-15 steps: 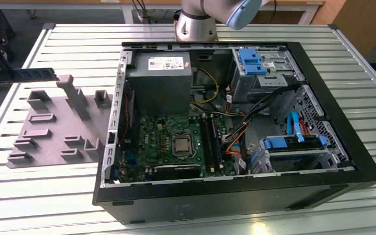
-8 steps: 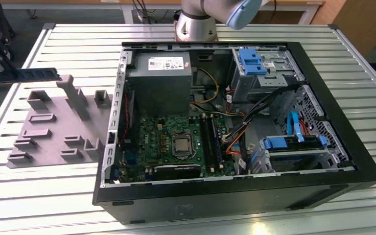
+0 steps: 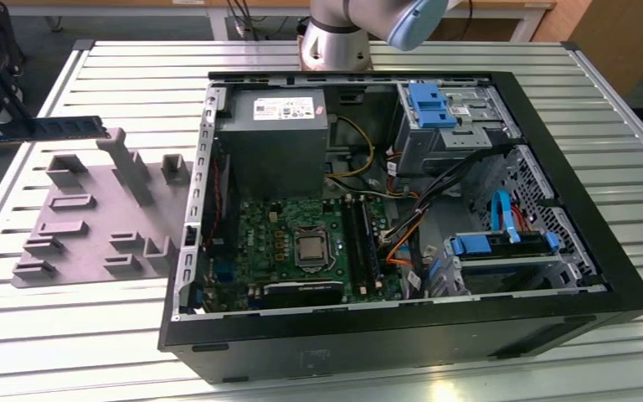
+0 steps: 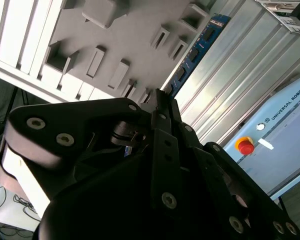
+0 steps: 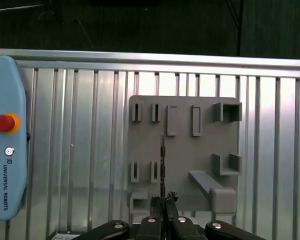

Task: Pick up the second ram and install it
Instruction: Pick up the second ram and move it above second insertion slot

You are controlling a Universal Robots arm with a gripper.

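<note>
Grip matters most at this stage, I judge. The claw (image 5: 163, 202) is clenched near the middle of the memory stick (image 5: 162, 160), so the free ends can swing or twist if the arm moves sharply. A smooth, steady carry would suit, with the stick kept straight across the fingers and its lower edge level. It should also be kept high enough to pass over the raised posts of the grey holder plate (image 5: 185, 125) and the wall of the computer case (image 3: 411, 335).

The stick lies crosswise between the fingertips, sticking out on both sides. In the first wrist view it shows edge-on as a thin dark line. In the second wrist view its blue face with dark chips (image 4: 197, 47) runs outward from the fingertips. In the exterior view it hangs level (image 3: 70, 127), apart from the holder plate, which lies directly beneath the claw on the slatted desk (image 3: 98, 352).

The open case sits well apart from the claw, toward the exterior view's right, with the black memory slots (image 3: 357, 239) on its green board. A control pendant (image 5: 5, 145) lies on the desk beside the holder plate, also below the claw
</note>
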